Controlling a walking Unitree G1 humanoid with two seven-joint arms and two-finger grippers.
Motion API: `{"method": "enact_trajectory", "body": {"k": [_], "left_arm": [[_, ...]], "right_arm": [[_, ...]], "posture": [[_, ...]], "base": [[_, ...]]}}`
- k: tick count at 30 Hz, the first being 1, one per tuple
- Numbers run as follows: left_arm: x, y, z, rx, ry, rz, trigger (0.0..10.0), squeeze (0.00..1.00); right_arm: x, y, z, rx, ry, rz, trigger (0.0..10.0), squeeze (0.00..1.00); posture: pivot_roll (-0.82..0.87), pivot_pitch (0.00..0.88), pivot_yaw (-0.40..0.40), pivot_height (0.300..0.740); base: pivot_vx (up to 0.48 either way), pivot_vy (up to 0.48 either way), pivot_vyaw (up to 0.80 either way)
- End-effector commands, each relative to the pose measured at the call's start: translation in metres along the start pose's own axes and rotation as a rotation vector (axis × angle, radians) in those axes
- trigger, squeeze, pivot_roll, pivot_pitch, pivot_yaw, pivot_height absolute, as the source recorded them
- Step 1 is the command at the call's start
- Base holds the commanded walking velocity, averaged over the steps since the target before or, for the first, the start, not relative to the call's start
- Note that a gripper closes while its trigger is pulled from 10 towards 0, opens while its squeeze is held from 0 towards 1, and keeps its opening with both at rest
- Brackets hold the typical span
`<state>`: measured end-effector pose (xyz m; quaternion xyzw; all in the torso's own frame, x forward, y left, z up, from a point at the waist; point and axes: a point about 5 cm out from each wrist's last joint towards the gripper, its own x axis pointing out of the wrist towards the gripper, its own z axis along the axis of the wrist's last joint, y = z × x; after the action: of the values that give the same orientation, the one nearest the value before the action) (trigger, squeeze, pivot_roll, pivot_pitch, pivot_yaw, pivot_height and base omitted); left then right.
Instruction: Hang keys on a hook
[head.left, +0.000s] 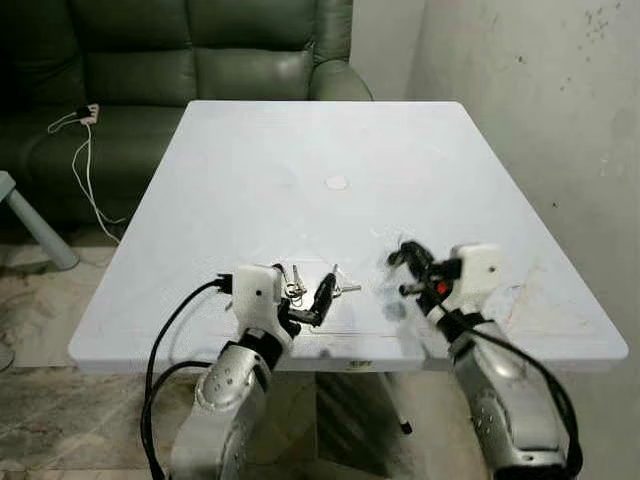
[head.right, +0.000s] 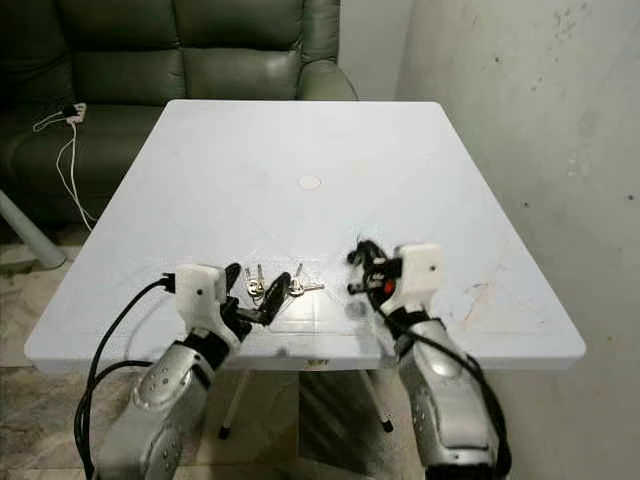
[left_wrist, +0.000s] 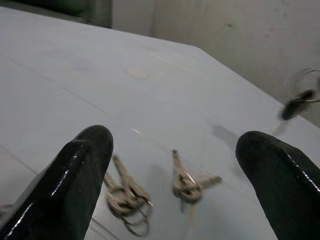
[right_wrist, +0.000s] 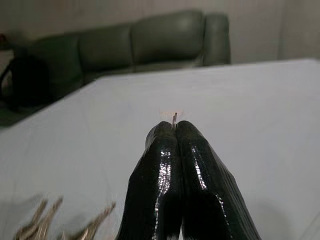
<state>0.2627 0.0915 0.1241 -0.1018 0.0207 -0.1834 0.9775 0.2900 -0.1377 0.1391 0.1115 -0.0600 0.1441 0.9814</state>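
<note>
Two small bunches of silver keys (left_wrist: 127, 197) (left_wrist: 187, 182) lie on the white table (head.left: 320, 140) close to its front edge. My left gripper (head.left: 302, 288) is open just above them; one black finger (left_wrist: 75, 175) stands on each side, and the keys (head.left: 296, 285) are untouched. To their right my right gripper (head.left: 398, 260) hovers low over the table. Its fingers (right_wrist: 175, 150) are pressed shut, with the edge of a thin metal key ring poking out between them.
A dark green sofa (head.left: 200, 60) stands behind the table, with a white cable and plug (head.left: 80, 120) on its seat. A rough plaster wall (head.left: 560, 120) runs along the right side. A grey pole (head.left: 35, 225) leans at the left. A small round mark (head.left: 337, 182) sits mid-table.
</note>
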Motion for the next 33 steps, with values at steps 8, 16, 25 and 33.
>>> {"method": "enact_trajectory", "body": {"k": [8, 16, 25, 33], "left_arm": [[0.020, 0.038, 0.036, 0.060, -0.139, 0.132, 10.0, 0.00], [0.024, 0.058, 0.047, 0.072, -0.182, 0.198, 10.0, 0.00], [0.024, 0.067, 0.046, 0.072, -0.205, 0.241, 10.0, 0.00], [0.024, 0.067, 0.048, 0.070, -0.233, 0.243, 10.0, 0.00]], "right_arm": [[0.008, -0.019, 0.032, -0.078, -0.168, -0.066, 10.0, 0.00], [0.006, -0.023, 0.029, -0.135, -0.168, -0.082, 10.0, 0.00], [0.003, -0.027, 0.018, -0.150, -0.132, -0.138, 10.0, 0.00], [0.003, -0.025, 0.019, -0.177, -0.132, -0.132, 10.0, 0.00]], "posture": [[-0.06, 0.000, -0.048, 0.740], [-0.07, 0.000, -0.035, 0.740], [-0.07, 0.000, -0.024, 0.740], [-0.07, 0.000, -0.023, 0.740]], "base": [[0.000, 0.000, 0.00], [0.000, 0.000, 0.00], [0.000, 0.000, 0.00], [0.000, 0.000, -0.36]]}}
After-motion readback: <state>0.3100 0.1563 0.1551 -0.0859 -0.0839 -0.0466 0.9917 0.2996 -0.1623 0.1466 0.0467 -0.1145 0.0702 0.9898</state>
